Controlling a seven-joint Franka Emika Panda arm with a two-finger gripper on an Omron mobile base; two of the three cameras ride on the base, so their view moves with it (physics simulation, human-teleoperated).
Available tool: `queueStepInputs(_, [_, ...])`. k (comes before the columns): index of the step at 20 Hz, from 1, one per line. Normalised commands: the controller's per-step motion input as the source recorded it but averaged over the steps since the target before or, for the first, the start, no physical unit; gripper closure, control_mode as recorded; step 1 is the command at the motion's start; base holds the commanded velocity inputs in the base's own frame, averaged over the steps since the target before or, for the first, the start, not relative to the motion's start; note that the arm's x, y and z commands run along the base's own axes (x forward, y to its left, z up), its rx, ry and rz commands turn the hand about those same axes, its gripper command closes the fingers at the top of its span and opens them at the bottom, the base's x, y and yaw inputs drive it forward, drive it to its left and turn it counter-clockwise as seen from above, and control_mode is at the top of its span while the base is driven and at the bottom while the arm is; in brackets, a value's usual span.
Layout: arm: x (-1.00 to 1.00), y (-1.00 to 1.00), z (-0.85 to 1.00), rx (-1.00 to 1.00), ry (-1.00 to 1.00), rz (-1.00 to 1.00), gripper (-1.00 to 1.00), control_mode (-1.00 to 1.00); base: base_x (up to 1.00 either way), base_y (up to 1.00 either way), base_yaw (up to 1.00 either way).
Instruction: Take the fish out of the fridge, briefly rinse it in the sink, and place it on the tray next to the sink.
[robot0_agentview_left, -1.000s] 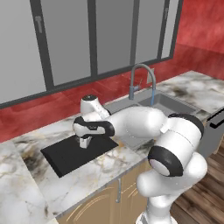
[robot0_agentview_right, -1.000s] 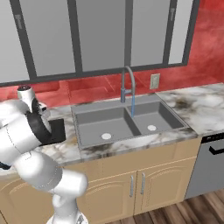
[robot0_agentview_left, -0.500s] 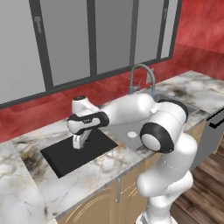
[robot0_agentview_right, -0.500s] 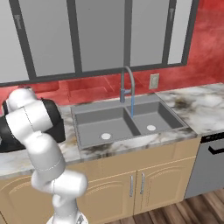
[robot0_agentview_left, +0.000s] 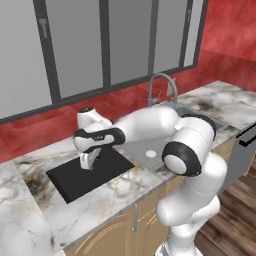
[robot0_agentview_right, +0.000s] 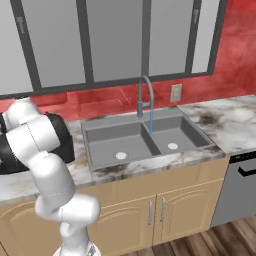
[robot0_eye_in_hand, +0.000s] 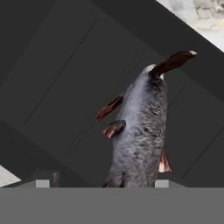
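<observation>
Lying on the flat matte black rectangular tray (robot0_eye_in_hand: 52, 78) w/ low rim is the slim dark-grey fish (robot0_eye_in_hand: 140, 131) w/ reddish fins and a thin reddish tail; in the hand view its body runs from the bottom edge up toward the upper right, tail end up near the tray's far edge, where a strip of white marble countertop (robot0_eye_in_hand: 197, 17) shows beyond. Fish sits directly ahead of the white arm's two-finger gripper (robot0_agentview_left: 89, 161), which in the left base view hangs low over the middle of the tray, pointing down. Fingertips are barely visible at the bottom of the hand view, one small grey nub (robot0_eye_in_hand: 42, 183) on either side of the fish's near end, so the jaws look parted wider than the fish body; can't tell if either tip touches it. Tray rests on the marble counter just beside the grey metal two-basin sink (robot0_agentview_right: 145, 137), on its left as seen from the right base view, approx. as wide as one basin. Tall curved grey faucet (robot0_agentview_right: 146, 97) rises behind the sink's divider, w/ a thin blue stream (robot0_agentview_right: 150, 121) falling under its spout. Behind: red backsplash wall (robot0_agentview_right: 100, 102) w/ a white outlet plate (robot0_agentview_right: 175, 93), a wide grey-paned window w/ dark frames (robot0_agentview_right: 115, 40). Below counter: tan wooden cabinet doors (robot0_agentview_right: 150, 215); a grey dishwasher front (robot0_agentview_right: 235, 195) at far right.
</observation>
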Motion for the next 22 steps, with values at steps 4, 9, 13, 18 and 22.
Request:
queueStepInputs(4, [-0.59, -0.11, 0.56, 0.00, -0.26, 0.00, -1.00, -1.00, 0.00, 0.00, 0.00])
queueStepInputs(9, [-0.63, -0.28, 0.67, 0.00, -0.33, 0.00, -1.00, -1.00, 0.00, 0.00, 0.00])
queueStepInputs(13, [-0.56, -0.37, 0.75, 0.00, -0.35, 0.00, -1.00, -1.00, 0.00, 0.00, 0.00])
queueStepInputs(18, [-0.86, -0.56, 0.87, 0.00, -0.42, 0.01, -1.00, -1.00, 0.00, 0.00, 0.00])
queueStepInputs(22, [-1.00, -0.95, 0.62, 0.06, -0.48, 0.05, -1.00, -1.00, 0.00, 0.00, 0.00])
